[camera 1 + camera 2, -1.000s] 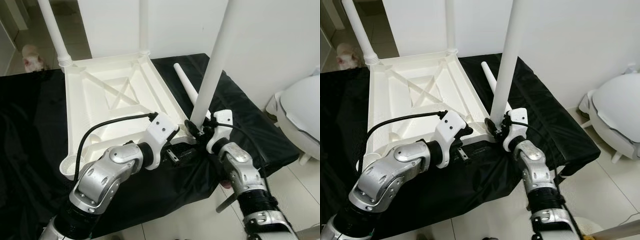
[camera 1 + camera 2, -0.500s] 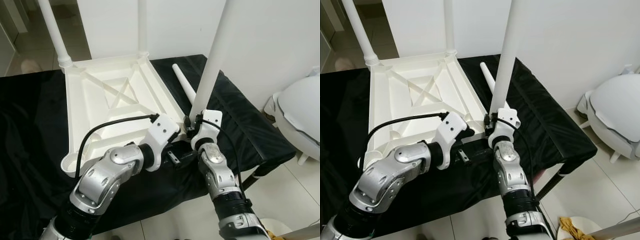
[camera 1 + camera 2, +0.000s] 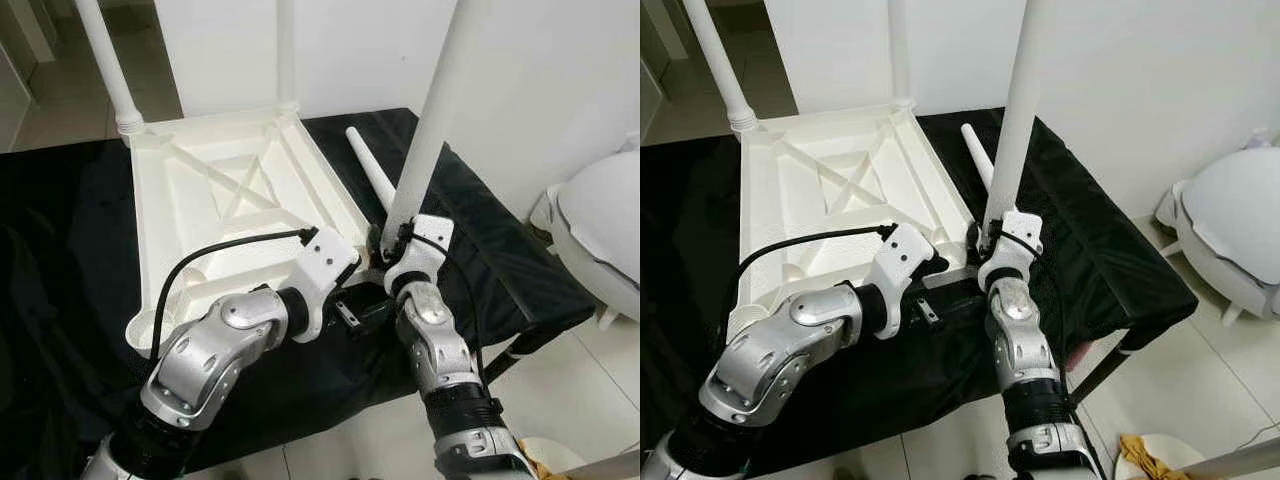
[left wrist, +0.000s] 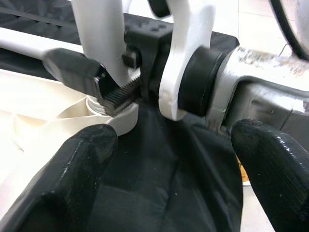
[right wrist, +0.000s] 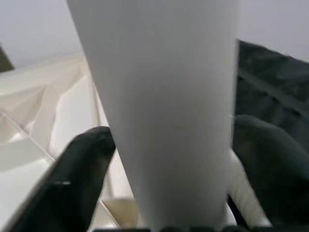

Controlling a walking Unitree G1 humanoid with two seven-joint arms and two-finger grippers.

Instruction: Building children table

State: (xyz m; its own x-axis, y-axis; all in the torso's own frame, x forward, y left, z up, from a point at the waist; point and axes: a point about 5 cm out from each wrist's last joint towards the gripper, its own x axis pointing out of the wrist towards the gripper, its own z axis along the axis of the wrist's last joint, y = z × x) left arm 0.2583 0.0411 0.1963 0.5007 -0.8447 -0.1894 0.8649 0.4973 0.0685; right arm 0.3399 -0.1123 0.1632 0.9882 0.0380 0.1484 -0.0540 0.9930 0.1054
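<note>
**Seating the third leg in its corner socket**

While the upturned white table top (image 3: pixel 230 200) lies on the black cloth (image 3: pixel 60 260) with two legs already upright at its far corners, the step in hand appears to be fixing a third leg (image 3: pixel 430 130) at the near right corner. The right gripper (image 3: pixel 383 247) clasps this leg low down, one finger (image 5: pixel 82 169) on each side of the shaft. To do it well, the leg should probably be kept plumb over the socket (image 4: pixel 108 108) and turned gently, so the thread does not cross. The left gripper (image 4: pixel 169 169) hangs just beside that corner, fingers spread wide on nothing, placed to steady the top. A fourth leg (image 3: pixel 372 172) lies loose on the cloth near the right edge.
</note>
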